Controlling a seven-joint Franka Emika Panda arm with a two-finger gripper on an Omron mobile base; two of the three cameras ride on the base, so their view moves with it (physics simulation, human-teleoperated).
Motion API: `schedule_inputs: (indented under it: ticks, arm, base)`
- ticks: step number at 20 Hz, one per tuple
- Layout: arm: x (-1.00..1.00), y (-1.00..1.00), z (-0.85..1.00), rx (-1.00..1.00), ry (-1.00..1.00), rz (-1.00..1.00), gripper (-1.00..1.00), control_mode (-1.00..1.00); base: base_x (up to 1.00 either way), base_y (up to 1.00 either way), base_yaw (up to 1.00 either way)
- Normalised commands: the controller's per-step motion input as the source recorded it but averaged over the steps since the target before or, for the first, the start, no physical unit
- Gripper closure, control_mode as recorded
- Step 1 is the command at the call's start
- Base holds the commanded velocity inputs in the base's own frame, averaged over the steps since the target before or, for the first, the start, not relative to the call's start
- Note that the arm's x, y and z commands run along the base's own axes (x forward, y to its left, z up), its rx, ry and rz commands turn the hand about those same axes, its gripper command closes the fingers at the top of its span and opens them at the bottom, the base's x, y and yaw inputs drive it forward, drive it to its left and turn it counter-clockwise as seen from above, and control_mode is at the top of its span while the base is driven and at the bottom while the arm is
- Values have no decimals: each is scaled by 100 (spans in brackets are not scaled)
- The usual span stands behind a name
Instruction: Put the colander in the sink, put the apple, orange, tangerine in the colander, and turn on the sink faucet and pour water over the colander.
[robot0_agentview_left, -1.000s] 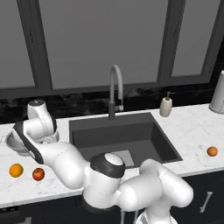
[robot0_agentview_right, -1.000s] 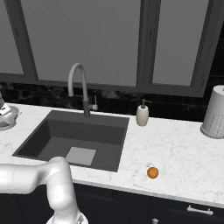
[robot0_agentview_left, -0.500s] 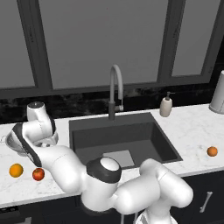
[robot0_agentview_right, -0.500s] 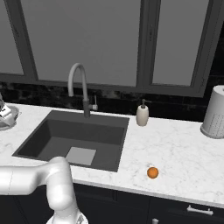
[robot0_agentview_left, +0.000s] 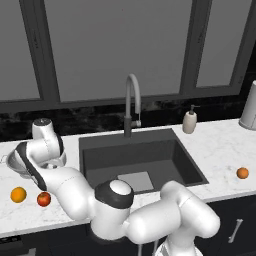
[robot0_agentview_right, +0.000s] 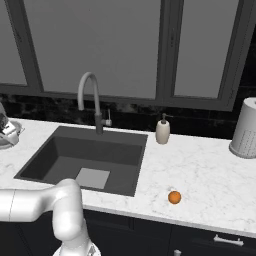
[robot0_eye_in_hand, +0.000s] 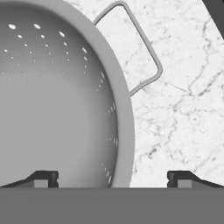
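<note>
Soap dispenser (robot0_agentview_right: 162, 132), white perforated canister (robot0_agentview_right: 244, 129)

No legible text, label, brand, number or sign was found in any view. The soap dispenser (robot0_agentview_left: 189, 121), the white canister (robot0_agentview_right: 245, 128) at the right, the sink faucet (robot0_agentview_left: 132, 103) and the colander (robot0_eye_in_hand: 57, 100) all bore plain surfaces. The marbled countertop (robot0_agentview_right: 210, 175) showed veining only, no markings. The window panes (robot0_agentview_left: 115, 47) behind the sink (robot0_agentview_left: 140, 157) were blank grey. The cabinet fronts (robot0_agentview_right: 215, 240) below carried a handle but no lettering.
</note>
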Motion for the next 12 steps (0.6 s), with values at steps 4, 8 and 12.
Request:
schedule_inputs:
  ticks: [4,8,12]
  arm:
    - [16,4,-18,0,0,-4,-100,-100]
    - [14,10,-18,0,0,-4,-100,-100]
    - [2,7,-9,0,0,-6,100,-100]
  base:
    - [0,0,0]
    - [0,0,0]
    - [0,0,0]
